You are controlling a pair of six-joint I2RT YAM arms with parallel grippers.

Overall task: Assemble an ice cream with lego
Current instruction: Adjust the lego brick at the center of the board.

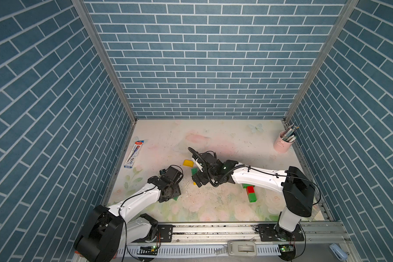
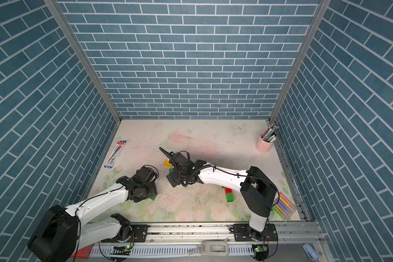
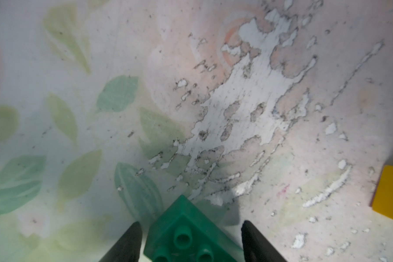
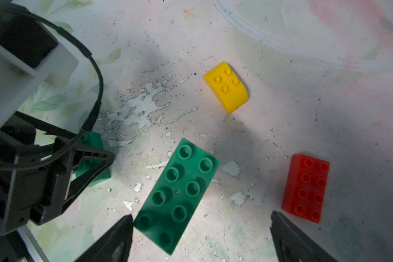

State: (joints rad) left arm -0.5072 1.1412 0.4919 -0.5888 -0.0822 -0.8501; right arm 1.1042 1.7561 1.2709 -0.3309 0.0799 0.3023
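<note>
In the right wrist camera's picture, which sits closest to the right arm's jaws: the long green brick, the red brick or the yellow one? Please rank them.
1. Long green brick: its end lies between the open jaws of the right gripper.
2. Red brick: just outside one jaw tip.
3. Yellow brick: farthest, out ahead beyond the green one.

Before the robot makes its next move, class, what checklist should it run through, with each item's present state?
1. The small green brick lies between the jaws of the left gripper: ok.
2. Left grip tight on it: cannot tell.
3. The right gripper is open: ok.
4. The long green brick is centred between the right jaws: not ok, it lies near one fingertip.
5. The yellow rounded brick and the red brick lie loose, studs up: ok.
</note>
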